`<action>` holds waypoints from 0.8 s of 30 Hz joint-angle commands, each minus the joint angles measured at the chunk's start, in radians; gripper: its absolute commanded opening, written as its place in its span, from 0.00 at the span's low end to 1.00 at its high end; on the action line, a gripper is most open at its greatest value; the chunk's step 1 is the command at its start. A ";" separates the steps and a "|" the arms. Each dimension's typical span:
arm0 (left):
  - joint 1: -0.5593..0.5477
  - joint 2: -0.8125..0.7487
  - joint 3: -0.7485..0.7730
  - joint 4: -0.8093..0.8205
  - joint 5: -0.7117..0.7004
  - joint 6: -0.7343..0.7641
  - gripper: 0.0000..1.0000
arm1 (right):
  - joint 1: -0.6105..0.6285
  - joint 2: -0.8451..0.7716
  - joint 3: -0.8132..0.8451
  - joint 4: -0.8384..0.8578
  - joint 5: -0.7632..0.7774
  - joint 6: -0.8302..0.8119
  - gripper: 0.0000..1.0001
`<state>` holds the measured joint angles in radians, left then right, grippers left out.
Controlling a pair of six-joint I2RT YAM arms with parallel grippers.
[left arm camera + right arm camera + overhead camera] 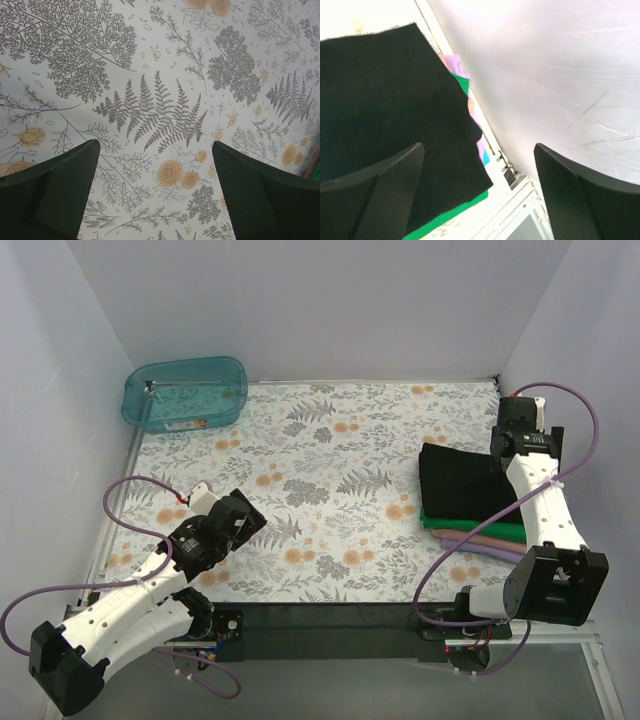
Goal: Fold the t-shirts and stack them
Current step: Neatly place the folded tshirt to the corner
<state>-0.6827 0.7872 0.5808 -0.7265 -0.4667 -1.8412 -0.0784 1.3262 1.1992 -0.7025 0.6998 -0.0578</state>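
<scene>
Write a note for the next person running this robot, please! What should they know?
Left tool: open, holding nothing, over the tablecloth.
Right tool: open, holding nothing, by the far right corner of the black t-shirt.
Shirts: the black one lies folded on top, then the green t-shirt, tan-pink t-shirt and lavender t-shirt, on the tablecloth's right side.
Done: four stacked.
Left: no loose shirt in view; probably just pull the arms back.

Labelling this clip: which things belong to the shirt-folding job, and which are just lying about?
Job: black t-shirt, green t-shirt, tan-pink t-shirt, lavender t-shirt, all stacked.
Lying about: teal tub, floral table cover.
</scene>
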 commanded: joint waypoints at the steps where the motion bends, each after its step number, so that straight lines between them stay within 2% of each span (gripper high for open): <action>1: 0.000 0.001 0.031 -0.014 -0.043 -0.009 0.95 | -0.003 -0.010 0.016 0.060 0.092 0.050 0.98; 3: 0.000 -0.002 0.031 -0.016 -0.044 -0.010 0.96 | -0.003 -0.031 0.028 0.060 0.047 0.075 0.98; 9: 0.000 -0.019 0.033 -0.019 -0.043 -0.010 0.95 | -0.003 -0.149 0.028 0.081 -0.379 0.088 0.98; 10: 0.000 -0.020 0.034 -0.022 -0.041 -0.012 0.96 | -0.003 -0.166 0.005 0.090 -0.486 0.095 0.98; 16: 0.000 -0.028 0.057 -0.045 -0.035 -0.020 0.96 | -0.003 -0.303 -0.124 0.136 -0.779 0.191 0.98; 19: 0.000 -0.029 0.085 -0.066 -0.044 -0.023 0.95 | -0.003 -0.408 -0.274 0.201 -0.880 0.246 0.98; 24: 0.000 -0.046 0.140 -0.103 -0.059 -0.032 0.95 | -0.003 -0.538 -0.410 0.233 -0.899 0.322 0.98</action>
<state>-0.6827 0.7662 0.6674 -0.7902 -0.4767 -1.8595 -0.0822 0.8612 0.8341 -0.5430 -0.1101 0.1959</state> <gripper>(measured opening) 0.953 0.984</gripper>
